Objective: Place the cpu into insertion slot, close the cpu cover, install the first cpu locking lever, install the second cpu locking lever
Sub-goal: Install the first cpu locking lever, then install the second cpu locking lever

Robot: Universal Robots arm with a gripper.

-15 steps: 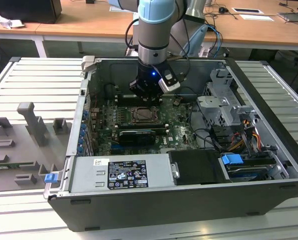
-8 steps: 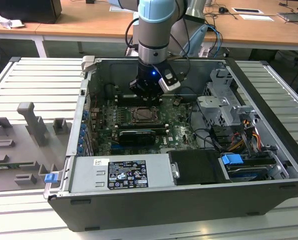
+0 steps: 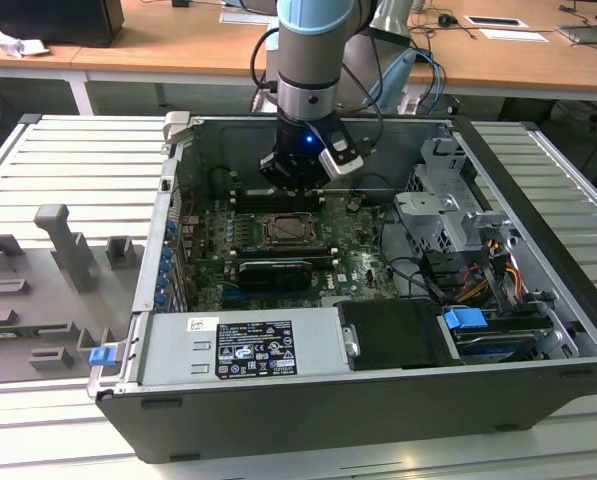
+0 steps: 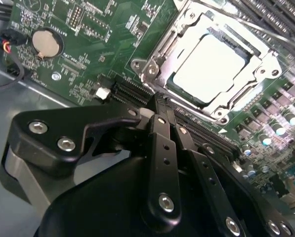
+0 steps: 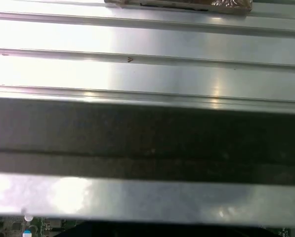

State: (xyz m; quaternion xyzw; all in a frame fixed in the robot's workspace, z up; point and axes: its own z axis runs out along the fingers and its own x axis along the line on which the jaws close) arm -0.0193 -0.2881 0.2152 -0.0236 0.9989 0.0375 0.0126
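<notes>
My claw [image 4: 159,101] hangs inside the open computer case [image 3: 538,180], low over the green board [image 3: 363,245], with its 2 fingers [image 4: 161,148] pressed together and nothing between them. In the second wrist view the fingertips sit just beside the slot [image 4: 152,64], near its corner, over a long black connector [image 4: 132,94]. The cpu [image 4: 206,66] lies flat in the slot, pale and bright under my light. The cover [image 4: 263,64] is down around it, its silver frame ringing the chip. I cannot tell how the levers stand. A round coin battery [image 4: 47,43] sits on the board, well apart from the slot. In the exterior view my arm [image 3: 313,50] comes straight down just behind the slot [image 3: 291,230], and the case rests on a ribbed metal surface [image 3: 68,160].
</notes>
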